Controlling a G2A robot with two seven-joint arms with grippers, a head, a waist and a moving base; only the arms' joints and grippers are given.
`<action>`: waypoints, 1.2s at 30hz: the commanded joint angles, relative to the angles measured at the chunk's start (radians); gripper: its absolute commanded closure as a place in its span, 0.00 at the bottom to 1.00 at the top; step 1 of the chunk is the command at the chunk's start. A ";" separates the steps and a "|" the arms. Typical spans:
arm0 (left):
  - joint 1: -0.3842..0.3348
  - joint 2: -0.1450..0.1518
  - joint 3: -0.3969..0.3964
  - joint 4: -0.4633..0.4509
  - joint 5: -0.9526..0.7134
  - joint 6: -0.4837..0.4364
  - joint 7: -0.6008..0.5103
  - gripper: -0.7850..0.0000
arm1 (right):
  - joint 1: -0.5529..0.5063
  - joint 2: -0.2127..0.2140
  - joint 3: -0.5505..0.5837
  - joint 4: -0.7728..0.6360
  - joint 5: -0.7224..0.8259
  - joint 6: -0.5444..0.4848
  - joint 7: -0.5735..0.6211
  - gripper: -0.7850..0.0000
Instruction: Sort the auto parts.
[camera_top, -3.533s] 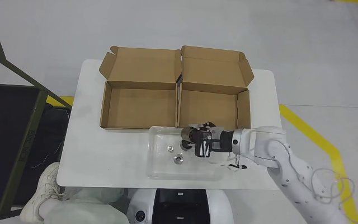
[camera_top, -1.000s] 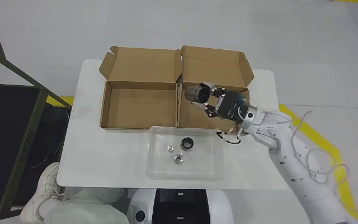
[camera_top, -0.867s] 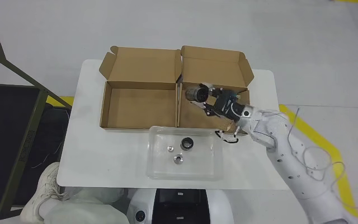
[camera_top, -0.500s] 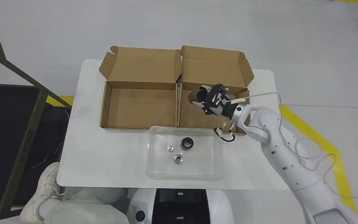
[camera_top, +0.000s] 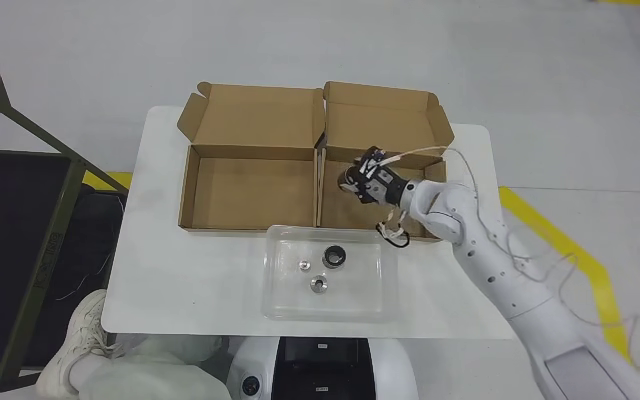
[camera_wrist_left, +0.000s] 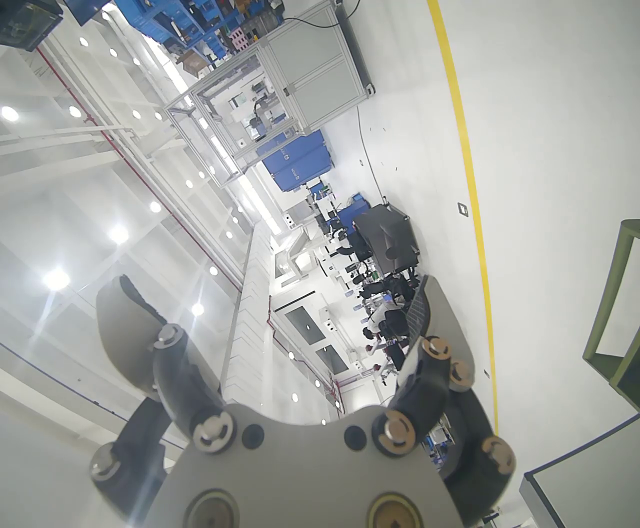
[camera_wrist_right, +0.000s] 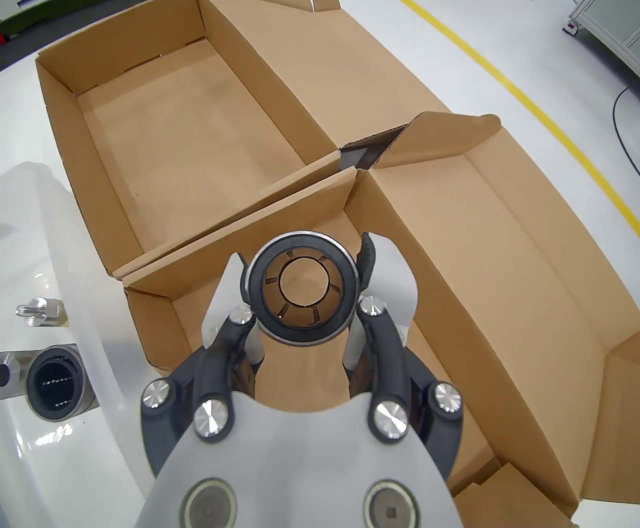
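Note:
My right gripper (camera_wrist_right: 303, 280) (camera_top: 352, 180) is shut on a cylindrical metal bearing (camera_wrist_right: 303, 290) with a black end ring, held over the right cardboard box (camera_top: 432, 195) near its left wall. In the clear tray (camera_top: 275, 300) lie another cylindrical bearing (camera_top: 335, 257) (camera_wrist_right: 52, 377) and two small silver parts (camera_top: 302, 266) (camera_top: 318, 286). One small silver part (camera_wrist_right: 40, 311) lies beside that bearing. My left gripper (camera_wrist_left: 270, 320) is open, off the table, pointing into the room with nothing between its fingers.
The left cardboard box (camera_top: 190, 190) stands open beside the right one, their walls touching. Both lids are folded back toward the far edge of the white table (camera_top: 150, 250). The tray sits at the near edge, in front of the boxes.
My right gripper lifted the bearing out of the tray, carried it over the right box, and is now holding it there, tilting toward the box's left wall.

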 joint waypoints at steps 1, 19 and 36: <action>0.000 0.000 0.000 0.000 0.000 0.000 0.000 0.00 | 0.019 -0.010 -0.016 0.028 0.011 0.001 0.004 1.00; 0.000 0.000 0.000 0.000 0.000 0.000 0.000 0.00 | 0.130 -0.087 -0.124 0.240 0.062 -0.023 0.037 0.92; 0.000 0.000 0.000 0.000 0.000 0.000 0.000 0.00 | 0.153 -0.120 -0.144 0.284 0.055 -0.041 0.043 0.45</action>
